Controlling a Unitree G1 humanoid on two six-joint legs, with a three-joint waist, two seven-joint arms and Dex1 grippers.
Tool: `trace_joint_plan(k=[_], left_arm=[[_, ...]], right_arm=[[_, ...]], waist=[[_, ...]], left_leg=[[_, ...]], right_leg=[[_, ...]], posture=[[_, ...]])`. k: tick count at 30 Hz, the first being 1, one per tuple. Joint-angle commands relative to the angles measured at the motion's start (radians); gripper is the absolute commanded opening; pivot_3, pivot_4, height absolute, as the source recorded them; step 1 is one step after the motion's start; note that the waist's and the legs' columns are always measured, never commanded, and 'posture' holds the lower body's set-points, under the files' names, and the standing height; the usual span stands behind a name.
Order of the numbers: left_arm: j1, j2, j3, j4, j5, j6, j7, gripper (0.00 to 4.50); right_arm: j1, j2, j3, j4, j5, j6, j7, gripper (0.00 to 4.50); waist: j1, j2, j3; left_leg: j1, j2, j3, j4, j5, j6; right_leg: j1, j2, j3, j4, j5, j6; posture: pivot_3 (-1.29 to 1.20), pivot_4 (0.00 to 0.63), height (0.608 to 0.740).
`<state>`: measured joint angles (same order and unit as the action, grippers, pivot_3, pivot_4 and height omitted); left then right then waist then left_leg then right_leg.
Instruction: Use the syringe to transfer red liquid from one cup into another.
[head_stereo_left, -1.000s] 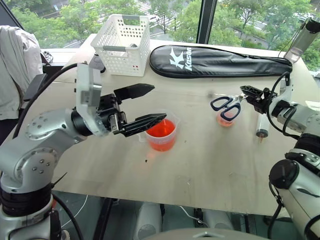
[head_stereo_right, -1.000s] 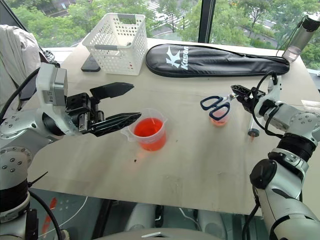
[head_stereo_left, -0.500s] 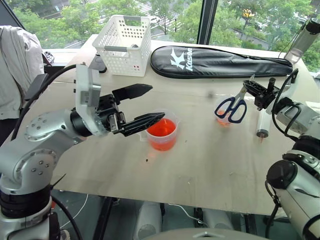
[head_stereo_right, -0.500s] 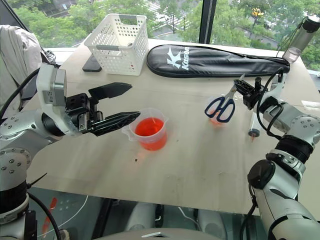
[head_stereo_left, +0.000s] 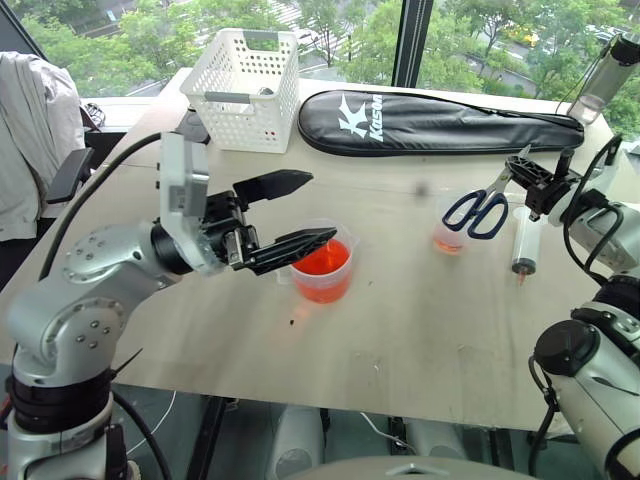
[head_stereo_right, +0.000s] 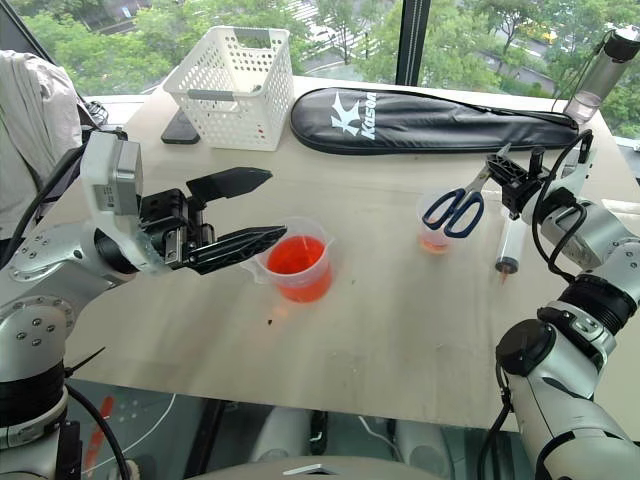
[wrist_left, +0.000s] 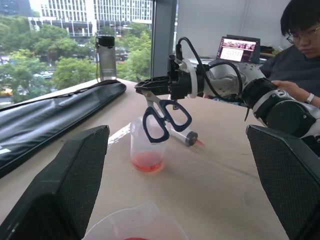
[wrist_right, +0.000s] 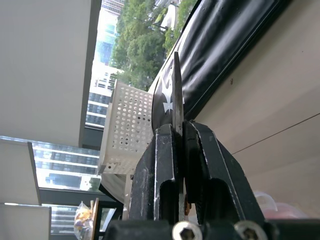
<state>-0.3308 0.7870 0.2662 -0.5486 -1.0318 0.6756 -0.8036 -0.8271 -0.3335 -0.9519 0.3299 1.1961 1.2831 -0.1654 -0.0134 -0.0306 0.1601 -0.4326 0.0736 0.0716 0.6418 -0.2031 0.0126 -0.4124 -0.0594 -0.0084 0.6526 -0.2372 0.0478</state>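
The spouted beaker (head_stereo_left: 323, 270) holding red liquid (head_stereo_left: 322, 259) stands mid-table, just under the lower finger of my open left gripper (head_stereo_left: 320, 206), which grips nothing. A small clear cup (head_stereo_left: 449, 237) with a little red liquid at its bottom stands to the right. Beside it, further right, the syringe (head_stereo_left: 524, 247) lies flat on the table. My right gripper (head_stereo_left: 522, 172) is shut on the blades of blue-handled scissors (head_stereo_left: 478, 211), which hang in the air over the small cup. From the left wrist camera, the scissors (wrist_left: 162, 117) dangle in front of that cup (wrist_left: 146, 150).
A white basket (head_stereo_left: 247, 88) and a long black racket bag (head_stereo_left: 440, 122) lie along the table's far side, with a bottle (head_stereo_left: 610, 75) at the far right corner. A person (wrist_left: 300, 45) sits beyond the table's right end by a laptop (wrist_left: 237, 50).
My right gripper has kept hold of the scissors' blades and carried them a little to the right. The left arm has stayed still.
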Motion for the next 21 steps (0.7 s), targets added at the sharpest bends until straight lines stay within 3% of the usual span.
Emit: trace_joint_plan(k=[1, 12, 17, 21], left_arm=[[-0.021, -0.007, 0.006, -0.002, 0.005, -0.026, -0.009, 4.50], [-0.037, -0.030, -0.015, 0.015, 0.027, -0.038, -0.032, 4.50], [-0.044, -0.035, -0.031, 0.011, 0.022, -0.036, -0.047, 4.50], [-0.043, -0.041, -0.048, 0.011, 0.022, -0.034, -0.065, 4.50]], right_arm=[[-0.046, 0.002, -0.029, -0.063, 0.156, -0.028, -0.092, 0.03], [-0.006, -0.022, 0.069, -0.190, 0.527, -0.192, -0.353, 0.03], [0.167, -0.229, 0.112, -0.255, 0.697, -0.172, -0.348, 0.03], [0.389, -0.484, 0.054, -0.270, 0.766, -0.117, -0.270, 0.03]], waist=[[0.000, 0.001, 0.000], [0.000, 0.002, 0.001], [0.016, 0.002, 0.001], [0.019, 0.003, 0.002]], left_leg=[[0.000, 0.000, 0.000, 0.000, 0.000, 0.000], [-0.001, 0.000, 0.000, -0.003, 0.000, 0.000], [-0.003, 0.000, 0.000, -0.004, 0.000, 0.000], [-0.004, 0.000, 0.000, -0.004, 0.000, 0.000]], right_leg=[[0.000, 0.000, 0.000, 0.000, 0.000, 0.000], [-0.001, 0.001, 0.000, -0.003, 0.000, 0.000], [0.000, 0.001, 0.000, -0.008, 0.000, 0.000], [-0.001, 0.001, 0.001, -0.010, 0.000, 0.000]], posture=[[0.00, 0.150, 0.724], [0.00, 0.150, 0.724], [0.00, 0.150, 0.724], [0.00, 0.150, 0.724]])
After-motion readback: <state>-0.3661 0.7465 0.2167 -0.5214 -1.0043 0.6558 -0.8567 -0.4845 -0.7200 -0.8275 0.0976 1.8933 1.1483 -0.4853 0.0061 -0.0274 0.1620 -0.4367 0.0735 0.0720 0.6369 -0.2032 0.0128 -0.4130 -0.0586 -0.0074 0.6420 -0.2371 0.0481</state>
